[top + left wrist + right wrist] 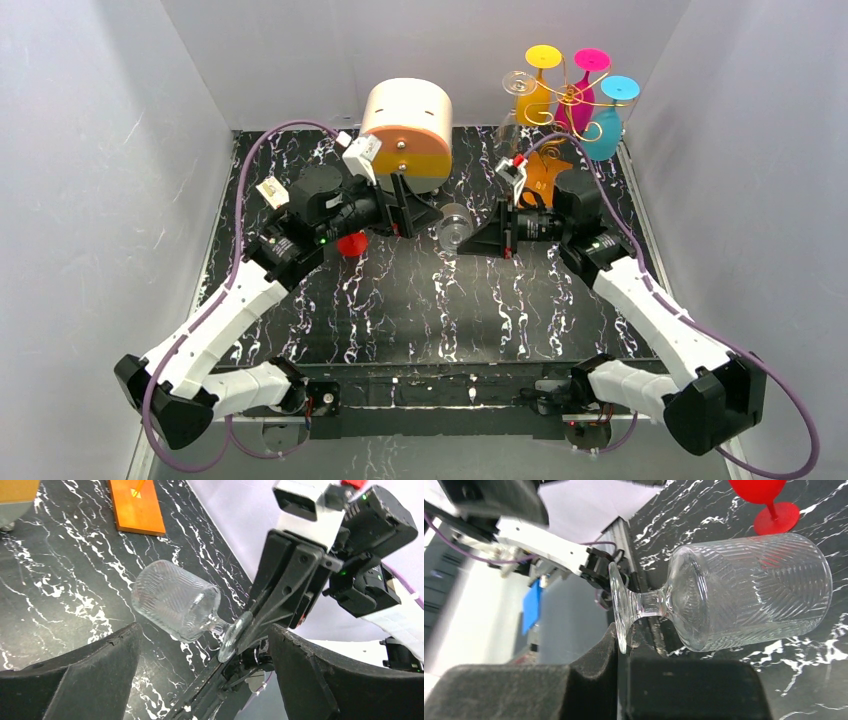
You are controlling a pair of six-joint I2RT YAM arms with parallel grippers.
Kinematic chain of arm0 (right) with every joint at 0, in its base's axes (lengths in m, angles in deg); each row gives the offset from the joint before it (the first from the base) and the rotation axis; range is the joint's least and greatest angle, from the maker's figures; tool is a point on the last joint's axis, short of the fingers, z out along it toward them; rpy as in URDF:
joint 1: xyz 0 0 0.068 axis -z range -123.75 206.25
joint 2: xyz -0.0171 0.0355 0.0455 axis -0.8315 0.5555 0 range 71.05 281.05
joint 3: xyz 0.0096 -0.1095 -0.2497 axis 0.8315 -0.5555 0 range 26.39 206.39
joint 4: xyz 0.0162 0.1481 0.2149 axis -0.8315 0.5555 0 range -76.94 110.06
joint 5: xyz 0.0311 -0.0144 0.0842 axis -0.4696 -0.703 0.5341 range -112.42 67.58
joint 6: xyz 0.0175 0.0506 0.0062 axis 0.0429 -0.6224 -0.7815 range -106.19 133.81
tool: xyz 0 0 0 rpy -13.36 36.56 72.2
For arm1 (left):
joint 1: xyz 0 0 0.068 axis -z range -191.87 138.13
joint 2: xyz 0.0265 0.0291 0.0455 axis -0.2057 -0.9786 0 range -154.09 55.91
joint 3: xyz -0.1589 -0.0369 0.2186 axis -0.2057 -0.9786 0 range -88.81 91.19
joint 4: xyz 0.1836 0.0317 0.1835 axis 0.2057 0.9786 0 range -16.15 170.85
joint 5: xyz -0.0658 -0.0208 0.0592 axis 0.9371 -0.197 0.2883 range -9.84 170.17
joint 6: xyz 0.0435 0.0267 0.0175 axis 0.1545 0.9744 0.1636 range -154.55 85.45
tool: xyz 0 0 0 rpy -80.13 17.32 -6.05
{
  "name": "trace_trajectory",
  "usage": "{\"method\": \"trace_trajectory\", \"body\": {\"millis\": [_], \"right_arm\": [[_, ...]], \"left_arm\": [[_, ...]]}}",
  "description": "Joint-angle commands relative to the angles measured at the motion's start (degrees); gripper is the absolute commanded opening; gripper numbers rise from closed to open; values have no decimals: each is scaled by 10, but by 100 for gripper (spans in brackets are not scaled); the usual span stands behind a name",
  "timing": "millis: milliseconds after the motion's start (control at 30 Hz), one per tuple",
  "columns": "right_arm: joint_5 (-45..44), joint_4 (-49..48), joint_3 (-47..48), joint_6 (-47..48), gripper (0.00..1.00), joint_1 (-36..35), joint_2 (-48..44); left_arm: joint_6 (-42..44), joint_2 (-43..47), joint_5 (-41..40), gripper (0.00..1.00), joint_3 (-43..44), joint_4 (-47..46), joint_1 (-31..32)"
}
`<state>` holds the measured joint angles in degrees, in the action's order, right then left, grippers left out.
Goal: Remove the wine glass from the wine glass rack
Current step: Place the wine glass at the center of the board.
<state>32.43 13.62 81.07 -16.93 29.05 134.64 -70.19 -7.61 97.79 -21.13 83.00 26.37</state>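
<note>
Wine glass [175,602]: ribbed, rigid, probably slick and brittle; take yours by stem or foot.
Right fingers [694,690]: clamped on its foot.
Left fingers [75,680]: spread, empty.

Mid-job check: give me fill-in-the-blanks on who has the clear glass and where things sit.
1. The right gripper holds the clear wine glass by its foot, with the bowl pointing ____.
2. The left gripper has its jaws ____ and is not gripping that glass.
3. The upright glass on the table beside the left arm is coloured ____.
4. The wine glass rack stands in the table's far ____ corner.
Missing words: down; open; red; right.
</note>
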Motion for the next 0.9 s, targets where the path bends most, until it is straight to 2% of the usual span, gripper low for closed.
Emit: {"method": "trace_trajectory", "body": {"millis": [0, 167, 300, 500, 667, 867], "right_arm": [[-1, -7, -17, 176, 1, -13, -53], [8, -25, -71, 321, 1, -25, -101], [51, -7, -92, 461, 1, -31, -112], [68, 39, -113, 653, 1, -38, -128], [69, 59, -115, 738, 1, -39, -133], [79, 62, -113, 763, 1, -39, -139]], "left_arm": [[39, 2, -38, 94, 46, 81, -1], [49, -13, -35, 98, 58, 99, -3], [51, -31, -33, 98, 72, 122, -6], [38, -58, -28, 98, 85, 136, -12], [6, -77, -14, 98, 87, 137, -35], [-56, -101, 109, 96, 64, 85, -110]]}}
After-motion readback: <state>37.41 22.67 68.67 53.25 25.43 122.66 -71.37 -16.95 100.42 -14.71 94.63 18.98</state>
